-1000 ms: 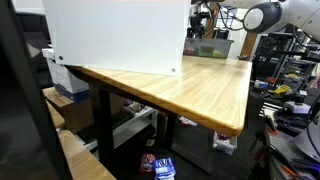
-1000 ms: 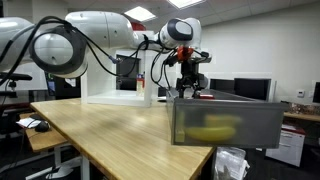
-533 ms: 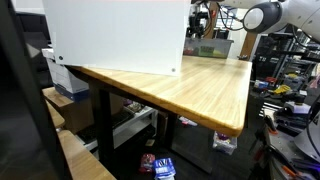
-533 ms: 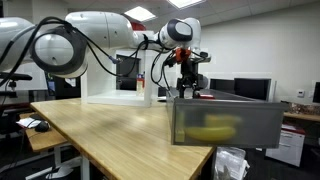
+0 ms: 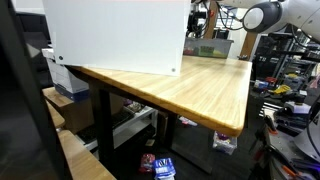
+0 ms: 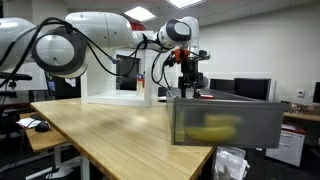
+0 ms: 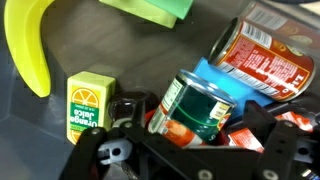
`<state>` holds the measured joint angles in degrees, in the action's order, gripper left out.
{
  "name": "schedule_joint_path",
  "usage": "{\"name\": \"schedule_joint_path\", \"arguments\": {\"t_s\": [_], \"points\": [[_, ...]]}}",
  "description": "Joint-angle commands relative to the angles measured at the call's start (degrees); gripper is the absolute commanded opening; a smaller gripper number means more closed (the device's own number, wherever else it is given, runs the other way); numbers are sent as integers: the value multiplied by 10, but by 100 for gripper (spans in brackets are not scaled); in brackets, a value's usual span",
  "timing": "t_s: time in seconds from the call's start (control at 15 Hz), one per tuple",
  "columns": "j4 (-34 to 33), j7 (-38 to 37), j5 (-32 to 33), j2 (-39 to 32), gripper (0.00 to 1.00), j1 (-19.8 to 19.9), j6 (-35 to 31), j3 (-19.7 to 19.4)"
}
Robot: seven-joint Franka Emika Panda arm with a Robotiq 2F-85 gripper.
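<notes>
In the wrist view my gripper (image 7: 195,118) hangs open inside a grey bin (image 7: 20,120), its dark fingers (image 7: 128,108) on either side of a green-labelled tin can (image 7: 200,105) that lies tilted on a blue packet (image 7: 225,78). Neither finger visibly presses on the can. A red-labelled can (image 7: 268,48) lies just beyond it. To the left lie a yellow juice box (image 7: 88,105) and a banana (image 7: 30,45). In an exterior view the gripper (image 6: 190,88) dips into the top of the translucent bin (image 6: 225,122) at the table's corner.
A green block (image 7: 150,8) rests at the bin's far side. A big white box (image 5: 120,35) stands on the wooden table (image 5: 200,85); it shows too as the white box (image 6: 115,90) behind the arm. Monitors and shelves with clutter surround the table.
</notes>
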<state>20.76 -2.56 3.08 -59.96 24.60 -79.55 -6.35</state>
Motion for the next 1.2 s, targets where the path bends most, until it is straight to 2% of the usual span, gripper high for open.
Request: {"name": "schedule_joint_path", "arguments": {"t_s": [0.0, 0.8, 0.87, 1.13], "points": [[11, -20, -10, 4, 100, 7, -11, -1], [7, -37, -3, -24, 99, 10, -6, -10], [7, -36, -3, -25, 76, 10, -6, -10], [14, -31, -3, -16, 61, 10, -6, -12]]}}
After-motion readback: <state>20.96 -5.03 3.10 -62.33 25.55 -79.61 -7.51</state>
